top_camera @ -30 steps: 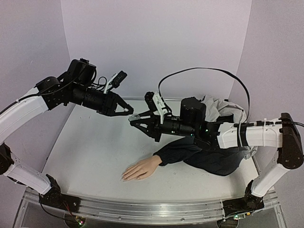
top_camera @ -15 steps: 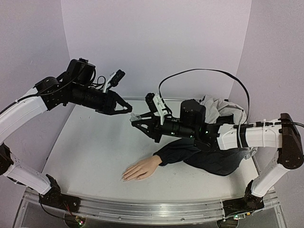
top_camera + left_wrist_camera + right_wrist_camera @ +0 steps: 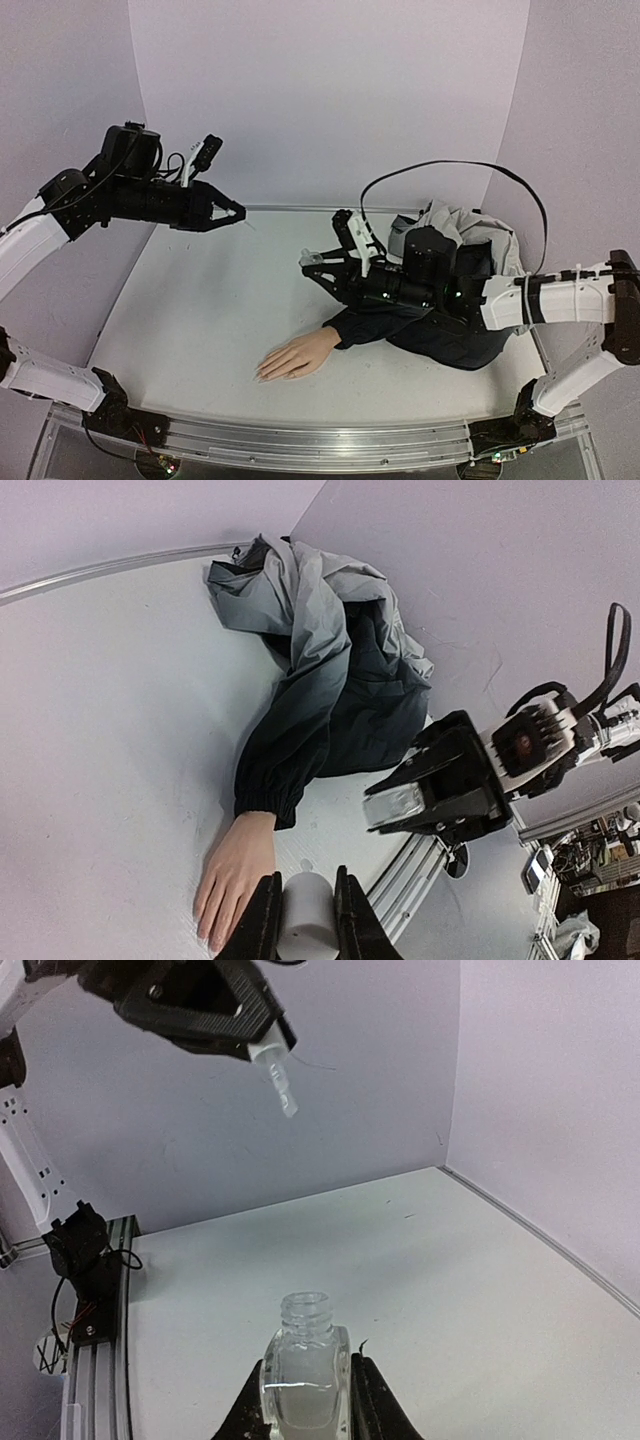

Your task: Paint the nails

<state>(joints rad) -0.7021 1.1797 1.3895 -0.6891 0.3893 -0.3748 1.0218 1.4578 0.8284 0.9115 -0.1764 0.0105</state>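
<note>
The peach mannequin hand [image 3: 296, 355] lies palm down on the white table, its dark navy sleeve [image 3: 375, 318] running to the right. Its nails [image 3: 262, 375] point toward the near left and are too small to make out. My left gripper [image 3: 238, 213] hovers high at the far left, shut on a white cap [image 3: 305, 910] whose thin brush [image 3: 283, 1085] sticks out. My right gripper [image 3: 306, 264] hangs above the sleeve, shut on a small clear glass bottle [image 3: 303, 1370] with its threaded neck uncapped. In the left wrist view the hand [image 3: 238, 872] lies to the left of the cap.
A crumpled grey and navy jacket [image 3: 460, 240] is heaped at the back right, joined to the sleeve. A black cable [image 3: 450, 168] arches over the right arm. Lilac walls close in the table [image 3: 190, 320] on three sides, and a metal rail [image 3: 300, 440] runs along the near edge.
My left gripper has pulled away to the left with the cap and brush, off the bottle. My right gripper has drawn back to the right and slightly lower with the bottle.
</note>
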